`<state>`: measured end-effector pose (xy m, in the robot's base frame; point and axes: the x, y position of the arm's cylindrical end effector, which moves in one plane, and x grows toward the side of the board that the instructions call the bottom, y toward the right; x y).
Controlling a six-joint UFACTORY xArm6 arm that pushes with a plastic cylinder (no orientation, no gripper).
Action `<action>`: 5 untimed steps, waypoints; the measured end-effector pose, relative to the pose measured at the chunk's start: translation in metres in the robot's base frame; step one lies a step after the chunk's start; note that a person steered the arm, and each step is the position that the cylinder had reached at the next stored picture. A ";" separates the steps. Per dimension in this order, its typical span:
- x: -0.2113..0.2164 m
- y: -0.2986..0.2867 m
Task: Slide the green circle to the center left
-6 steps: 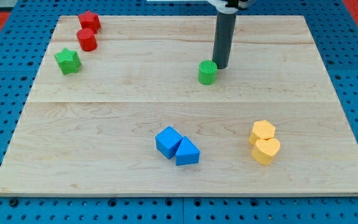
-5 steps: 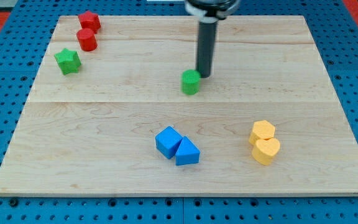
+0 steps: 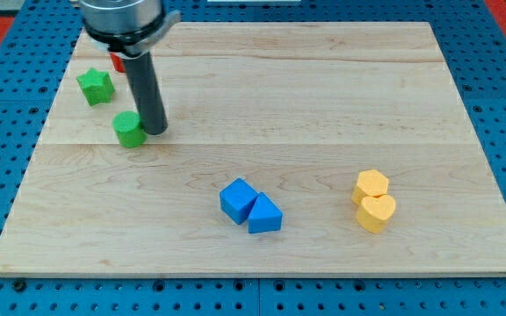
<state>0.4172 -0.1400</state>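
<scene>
The green circle (image 3: 129,130) lies on the wooden board (image 3: 323,132) at the centre left, below the green star (image 3: 96,85). My tip (image 3: 155,131) stands on the board right against the circle's right side. The dark rod rises from there toward the view's top left.
A red block (image 3: 116,62) peeks out beside the rod near the top left, mostly hidden by the arm. A blue cube (image 3: 237,200) and a blue triangle (image 3: 264,215) touch at bottom centre. Two yellow blocks (image 3: 373,200) sit together at bottom right.
My tip has swept left and slightly down the view, and the green circle has slid with it from the board's upper middle to the centre left. The arm now covers the red blocks.
</scene>
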 end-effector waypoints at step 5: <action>0.014 -0.034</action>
